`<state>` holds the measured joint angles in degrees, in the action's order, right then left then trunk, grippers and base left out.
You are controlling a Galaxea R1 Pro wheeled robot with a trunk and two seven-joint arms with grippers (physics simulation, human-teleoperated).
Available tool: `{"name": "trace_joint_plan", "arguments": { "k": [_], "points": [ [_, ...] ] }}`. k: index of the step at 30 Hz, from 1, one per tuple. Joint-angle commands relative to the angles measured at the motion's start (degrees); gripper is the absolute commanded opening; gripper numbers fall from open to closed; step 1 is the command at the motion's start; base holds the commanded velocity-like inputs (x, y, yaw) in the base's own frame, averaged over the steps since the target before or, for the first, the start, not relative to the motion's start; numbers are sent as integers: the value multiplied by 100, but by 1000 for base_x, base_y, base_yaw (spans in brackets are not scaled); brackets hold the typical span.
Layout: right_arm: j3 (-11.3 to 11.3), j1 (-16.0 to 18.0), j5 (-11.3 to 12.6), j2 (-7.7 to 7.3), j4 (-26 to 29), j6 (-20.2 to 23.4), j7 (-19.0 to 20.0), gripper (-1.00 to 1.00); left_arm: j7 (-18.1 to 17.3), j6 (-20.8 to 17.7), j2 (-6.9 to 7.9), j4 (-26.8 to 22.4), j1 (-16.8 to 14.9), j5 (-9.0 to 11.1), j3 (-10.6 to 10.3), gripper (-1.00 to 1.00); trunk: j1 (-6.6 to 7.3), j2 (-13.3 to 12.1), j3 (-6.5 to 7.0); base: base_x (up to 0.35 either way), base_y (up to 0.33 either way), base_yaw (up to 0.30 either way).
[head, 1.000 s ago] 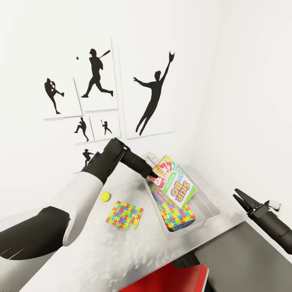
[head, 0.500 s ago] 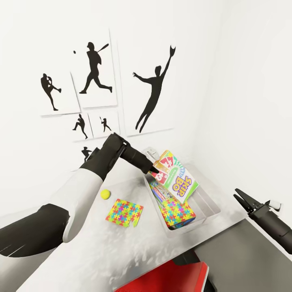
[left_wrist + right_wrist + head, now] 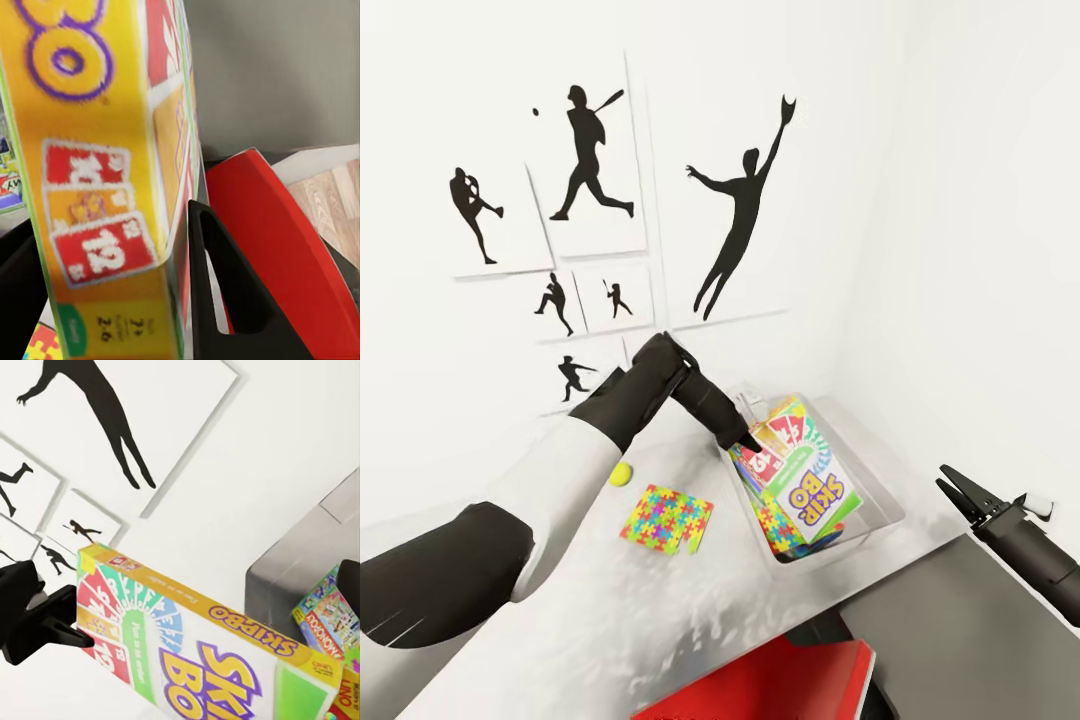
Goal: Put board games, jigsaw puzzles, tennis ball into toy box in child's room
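The white-and-yellow Skip-Bo board game (image 3: 807, 487) hangs tilted over the light-grey toy box (image 3: 846, 543) on the white table (image 3: 660, 610), its lower end down among the things inside. My left gripper (image 3: 752, 437) is shut on its upper corner; in the left wrist view a black finger (image 3: 225, 300) presses the box (image 3: 105, 187). Inside the toy box lie other board games (image 3: 747, 470) and a jigsaw puzzle (image 3: 773, 524). A second jigsaw puzzle (image 3: 667, 518) and the tennis ball (image 3: 620, 474) lie on the table left of the box. My right gripper (image 3: 946, 479) hovers open to the right, holding nothing.
A red chair (image 3: 770, 685) stands at the table's front edge. A dark-grey cabinet top (image 3: 970, 630) lies under my right arm. Black silhouette sports pictures (image 3: 735, 215) hang on the white wall behind the table, which sits in the room's corner.
My left gripper has moved down and forward, lowering the Skip-Bo box deeper into the toy box and covering the puzzle there. The view has tilted slightly. The right arm has stayed still.
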<state>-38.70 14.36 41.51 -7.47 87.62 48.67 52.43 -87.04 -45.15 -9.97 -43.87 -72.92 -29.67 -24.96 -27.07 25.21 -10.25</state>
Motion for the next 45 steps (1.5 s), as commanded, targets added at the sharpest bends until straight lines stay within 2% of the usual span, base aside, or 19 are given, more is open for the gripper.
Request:
{"name": "trace_joint_plan", "arguments": {
  "k": [1, 21, 27, 35, 45],
  "points": [
    [-6, 6, 6, 0, 0, 28, 12, 100, -60, -66, -3, -5, -5, -68, -3, -100, -3, 12, -21, 0, 0, 0],
    [-14, 6, 6, -9, -8, 31, 22, 100, 14, -30, -3, -9, -8, -109, -35, -100, -3, 12, -209, 0, 0, 0],
    [-14, 6, 6, -9, -16, 32, 22, 100, 22, -29, -3, -197, -5, -109, -43, -100, -3, 12, -265, 0, 0, 0],
    [-21, 6, 6, -9, -21, 37, 22, 100, 295, -31, -3, -252, -4, -109, -44, -100, -3, 12, -341, 0, 0, 0],
    [-20, 6, 6, -9, -24, 37, 22, 100, 328, -29, -3, -282, -3, -109, -52, -100, -3, 12, -434, 0, 0, 0]
  ]
}}
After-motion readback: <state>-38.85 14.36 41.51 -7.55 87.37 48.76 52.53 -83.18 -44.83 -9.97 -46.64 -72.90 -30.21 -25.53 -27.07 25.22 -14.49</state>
